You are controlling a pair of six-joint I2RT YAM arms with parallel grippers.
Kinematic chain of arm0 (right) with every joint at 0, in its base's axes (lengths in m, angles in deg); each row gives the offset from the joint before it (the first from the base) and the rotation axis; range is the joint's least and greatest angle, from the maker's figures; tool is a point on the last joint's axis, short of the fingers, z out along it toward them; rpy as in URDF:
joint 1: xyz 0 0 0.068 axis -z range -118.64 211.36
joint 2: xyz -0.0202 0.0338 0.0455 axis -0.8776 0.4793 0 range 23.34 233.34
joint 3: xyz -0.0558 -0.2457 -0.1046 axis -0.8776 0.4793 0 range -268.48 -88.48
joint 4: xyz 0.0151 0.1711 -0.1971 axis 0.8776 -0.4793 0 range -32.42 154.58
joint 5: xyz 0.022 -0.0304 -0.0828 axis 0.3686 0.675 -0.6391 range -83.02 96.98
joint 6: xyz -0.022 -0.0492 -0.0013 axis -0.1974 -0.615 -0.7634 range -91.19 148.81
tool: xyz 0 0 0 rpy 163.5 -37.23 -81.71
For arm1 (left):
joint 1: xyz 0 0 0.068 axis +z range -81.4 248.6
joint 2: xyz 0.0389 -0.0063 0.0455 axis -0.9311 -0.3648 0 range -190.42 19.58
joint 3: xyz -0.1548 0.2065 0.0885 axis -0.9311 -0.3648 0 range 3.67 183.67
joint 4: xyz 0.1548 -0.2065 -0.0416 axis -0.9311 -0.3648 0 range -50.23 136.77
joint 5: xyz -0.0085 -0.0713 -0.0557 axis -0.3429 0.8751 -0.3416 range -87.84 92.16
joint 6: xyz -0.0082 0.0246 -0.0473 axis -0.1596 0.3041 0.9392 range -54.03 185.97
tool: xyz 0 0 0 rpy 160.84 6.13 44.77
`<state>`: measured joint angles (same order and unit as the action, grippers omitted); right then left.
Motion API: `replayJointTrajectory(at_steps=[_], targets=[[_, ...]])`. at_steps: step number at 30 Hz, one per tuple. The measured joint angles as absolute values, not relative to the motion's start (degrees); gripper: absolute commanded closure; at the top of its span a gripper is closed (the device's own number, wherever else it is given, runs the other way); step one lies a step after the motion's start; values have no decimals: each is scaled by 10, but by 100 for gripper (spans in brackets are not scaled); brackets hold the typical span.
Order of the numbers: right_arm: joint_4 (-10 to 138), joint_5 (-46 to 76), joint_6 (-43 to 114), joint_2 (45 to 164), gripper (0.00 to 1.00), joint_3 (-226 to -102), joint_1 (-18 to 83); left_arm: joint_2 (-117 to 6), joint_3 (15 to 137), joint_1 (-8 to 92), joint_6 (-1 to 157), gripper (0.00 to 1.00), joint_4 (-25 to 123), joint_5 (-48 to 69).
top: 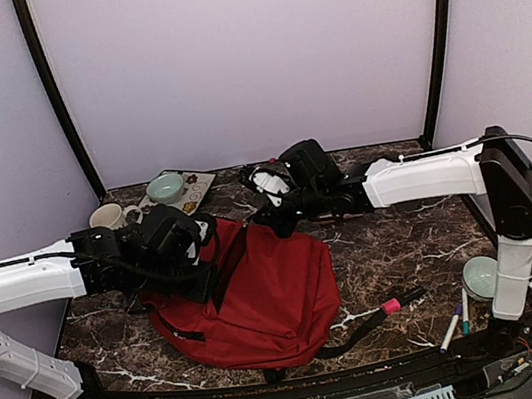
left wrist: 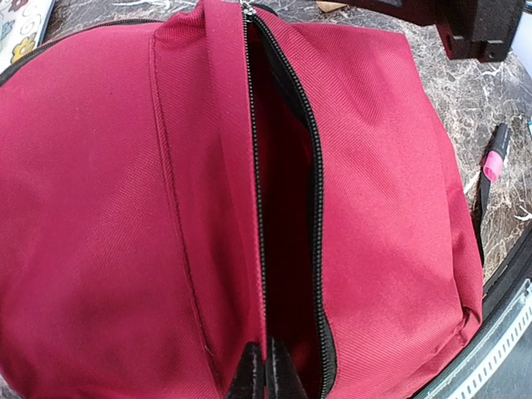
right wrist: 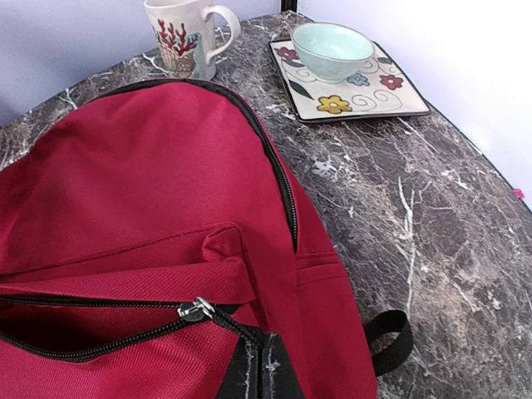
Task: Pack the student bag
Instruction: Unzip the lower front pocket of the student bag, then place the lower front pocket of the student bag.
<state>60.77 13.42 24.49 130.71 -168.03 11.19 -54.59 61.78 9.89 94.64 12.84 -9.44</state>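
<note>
A mug (top: 107,218) stands at the upper left of the overhead view. Just right of it a pale green bowl (top: 165,187) sits on a flowered plate (top: 201,184). Below them the left gripper (left wrist: 266,367) reaches in from the left. Its fingers are pressed together on the red flap at one end of the zip opening (left wrist: 287,208). The bag (top: 271,295), dark red and the largest thing in view, lies flat on the marble table (top: 404,238) at the centre of the frame. At the bag's upper edge the right gripper (right wrist: 262,366) comes in from the right. Its fingers are likewise closed, pinching the black pull cord on the zip's slider (right wrist: 194,310). The opening's long axis runs from one gripper to the other, from lower left to upper right, so the pocket mouth lies between the two arms and about equally near each. Lower right of the bag lie a pink-capped marker (top: 392,306), a second small bowl (top: 480,277) and some pens (top: 451,332), probably the things to be packed.
</note>
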Motion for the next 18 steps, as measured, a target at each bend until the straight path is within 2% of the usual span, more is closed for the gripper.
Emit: replayJointTrajectory(at_steps=[8, 18], targets=[[627, 184, 277, 1282, 100, -1604, 113, -543, 590, 99, 965, 100, 152, -93], [624, 220, 295, 1249, 100, -1602, 88, -543, 589, 99, 966, 100, 163, -89]])
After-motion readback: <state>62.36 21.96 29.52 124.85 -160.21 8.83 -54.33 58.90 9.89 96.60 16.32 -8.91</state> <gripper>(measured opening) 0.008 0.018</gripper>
